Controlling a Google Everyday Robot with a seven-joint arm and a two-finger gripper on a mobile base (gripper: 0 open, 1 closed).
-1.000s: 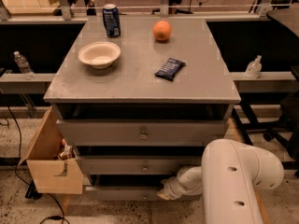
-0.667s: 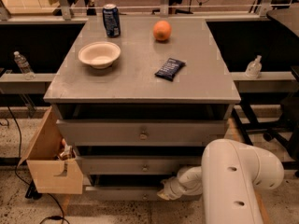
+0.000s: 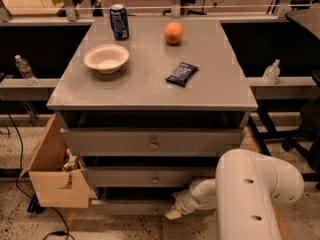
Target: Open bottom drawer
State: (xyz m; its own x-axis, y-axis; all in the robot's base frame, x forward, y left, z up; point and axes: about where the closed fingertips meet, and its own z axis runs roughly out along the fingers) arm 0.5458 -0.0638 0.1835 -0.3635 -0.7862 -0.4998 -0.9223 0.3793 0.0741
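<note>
Gripper [image 3: 172, 213]: seen low in the frame, just right of centre, at the end of the white arm [image 3: 252, 196], which enters from the lower right corner. A pale tan tip is pressed up to the right part of the bottom drawer [image 3: 130, 207]. Whether the gripper is released or clenched cannot be told, and no grasp on anything can be confirmed.

Bottom drawer: found at the lower centre of the frame, lowest of three grey fronts. Its long axis is laid left to right across the frame and its face is turned toward the bottom edge. Only a thin strip is visible. The strip extends leftward from the gripper, while its right end is covered by the arm. The knob is seen.

Above it, the middle drawer [image 3: 125, 177] and the top drawer [image 3: 115, 142] are noted, each with a small central knob.

On the cabinet top [image 3: 150, 91] are recorded:
- a white bowl [image 3: 106, 58] at left
- a blue can [image 3: 119, 21] behind it
- an orange [image 3: 173, 33] at upper centre
- a dark packet [image 3: 182, 74] right of centre

A cardboard box [image 3: 57, 186] is set against the cabinet's lower left side.
</note>
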